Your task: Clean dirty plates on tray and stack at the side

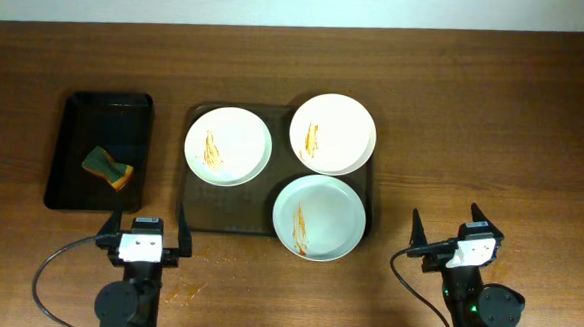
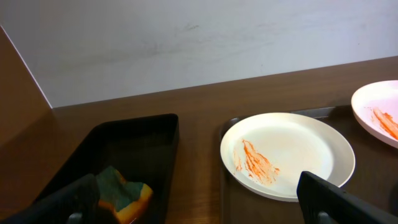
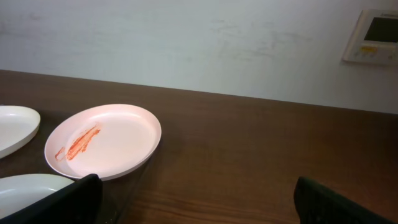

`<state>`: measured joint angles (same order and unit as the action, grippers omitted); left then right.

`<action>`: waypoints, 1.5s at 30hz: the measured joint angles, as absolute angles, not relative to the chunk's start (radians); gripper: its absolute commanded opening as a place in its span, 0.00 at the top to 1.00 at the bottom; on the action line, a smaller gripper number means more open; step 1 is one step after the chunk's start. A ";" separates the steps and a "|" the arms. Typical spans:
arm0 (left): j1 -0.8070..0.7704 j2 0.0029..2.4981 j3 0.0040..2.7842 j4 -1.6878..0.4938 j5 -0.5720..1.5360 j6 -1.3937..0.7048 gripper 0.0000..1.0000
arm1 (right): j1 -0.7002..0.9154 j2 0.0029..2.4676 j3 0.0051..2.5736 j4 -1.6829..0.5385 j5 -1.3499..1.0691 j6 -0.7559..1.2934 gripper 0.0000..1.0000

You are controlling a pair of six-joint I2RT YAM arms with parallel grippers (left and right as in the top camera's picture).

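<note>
- My left pincer (image 1: 147, 224) is spread and empty, just in front of the tray (image 1: 201, 213).
- My right pincer (image 1: 446, 218) is spread and empty, right of the tray.
- Three streaked plates (image 1: 228, 146) lie on the tray.
- A sponge (image 1: 108, 167) lies in the black tray (image 1: 74, 122).

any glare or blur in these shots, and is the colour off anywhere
Overhead: even light, sharp, no glare on the dirty plates. Left wrist: the left tool is dark and soft. Right wrist: one plate looks pinkish, and the right tool is blurred.
</note>
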<state>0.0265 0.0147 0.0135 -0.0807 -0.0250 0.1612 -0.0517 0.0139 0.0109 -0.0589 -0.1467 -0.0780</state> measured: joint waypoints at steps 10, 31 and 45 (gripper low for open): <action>0.027 0.015 0.014 -0.081 -0.025 0.161 0.00 | -0.052 0.014 0.011 -0.059 -0.147 -0.078 0.01; 0.027 0.015 0.014 -0.081 -0.025 0.161 0.00 | -0.052 0.014 0.011 -0.059 -0.147 -0.078 0.02; 0.027 0.015 0.014 -0.081 -0.025 0.161 0.00 | -0.052 0.014 0.011 -0.059 -0.147 -0.078 0.02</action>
